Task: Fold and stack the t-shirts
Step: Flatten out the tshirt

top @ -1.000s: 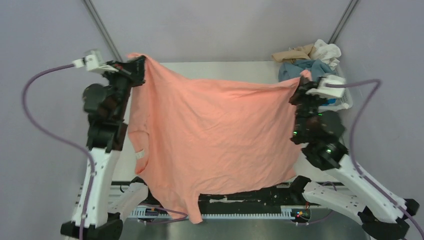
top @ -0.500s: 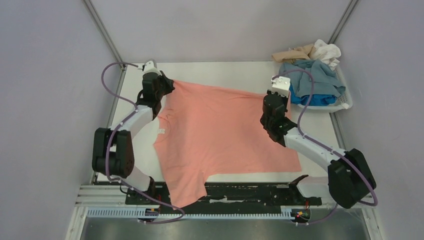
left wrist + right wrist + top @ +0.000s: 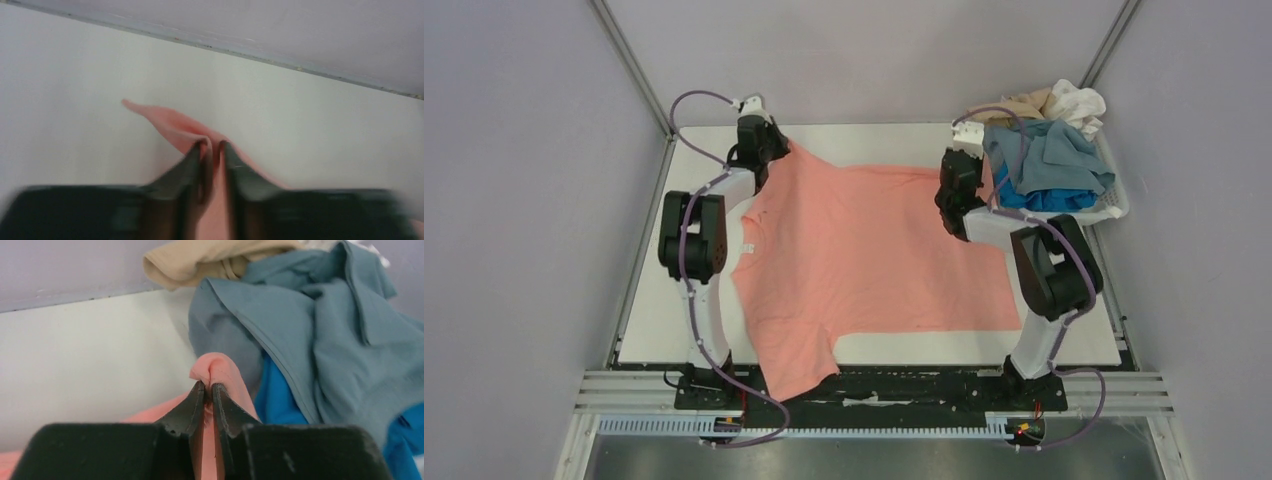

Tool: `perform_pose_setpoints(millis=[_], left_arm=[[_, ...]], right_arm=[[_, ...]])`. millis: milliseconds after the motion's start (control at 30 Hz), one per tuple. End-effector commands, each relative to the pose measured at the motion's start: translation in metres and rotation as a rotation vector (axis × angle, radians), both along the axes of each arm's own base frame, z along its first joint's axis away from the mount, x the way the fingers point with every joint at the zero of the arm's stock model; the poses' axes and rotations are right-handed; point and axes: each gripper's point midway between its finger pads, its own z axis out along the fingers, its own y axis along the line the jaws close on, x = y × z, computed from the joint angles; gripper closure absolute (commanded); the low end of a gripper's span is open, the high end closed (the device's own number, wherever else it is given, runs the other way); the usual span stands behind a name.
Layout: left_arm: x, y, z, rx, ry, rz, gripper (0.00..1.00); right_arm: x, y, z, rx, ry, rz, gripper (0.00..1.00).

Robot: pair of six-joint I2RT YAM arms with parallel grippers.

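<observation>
Salmon-pink soft cloth t-shirt [image 3: 874, 250]: lying spread on white table [image 3: 924, 347]. Left gripper [image 3: 212, 148] pinching 11 o'clock corner; right gripper [image 3: 208, 386] pinching 1 o'clock corner.

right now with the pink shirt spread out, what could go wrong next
The pink shirt overhangs the near edge of the table onto the black rail, so that cloth could snag or drag there. The right hand pinches its corner right beside the grey-blue shirt spilling from the basket; it might catch that one too.
</observation>
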Motion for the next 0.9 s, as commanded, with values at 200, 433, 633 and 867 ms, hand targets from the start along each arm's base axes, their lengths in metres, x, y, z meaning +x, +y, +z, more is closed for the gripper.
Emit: perform_pose_setpoints(millis=[200, 433, 633, 867], left_arm=[[0.058, 0.003, 0.037, 0.12, 0.005, -0.024, 0.2], [0.001, -0.034, 0.047, -0.069, 0.085, -0.179, 0.18], [-0.052, -0.04, 0.006, -0.137, 0.23, -0.207, 0.18], [-0.091, -0.026, -0.041, -0.099, 0.4, -0.157, 0.17]], right_arm=[[0.07, 0.019, 0.021, -0.05, 0.036, 0.1, 0.02], [0.021, 0.065, 0.016, 0.115, 0.071, 0.404, 0.02], [-0.033, 0.099, -0.035, 0.238, 0.26, 0.592, 0.02], [-0.078, 0.102, -0.088, 0.349, 0.38, 0.608, 0.02]])
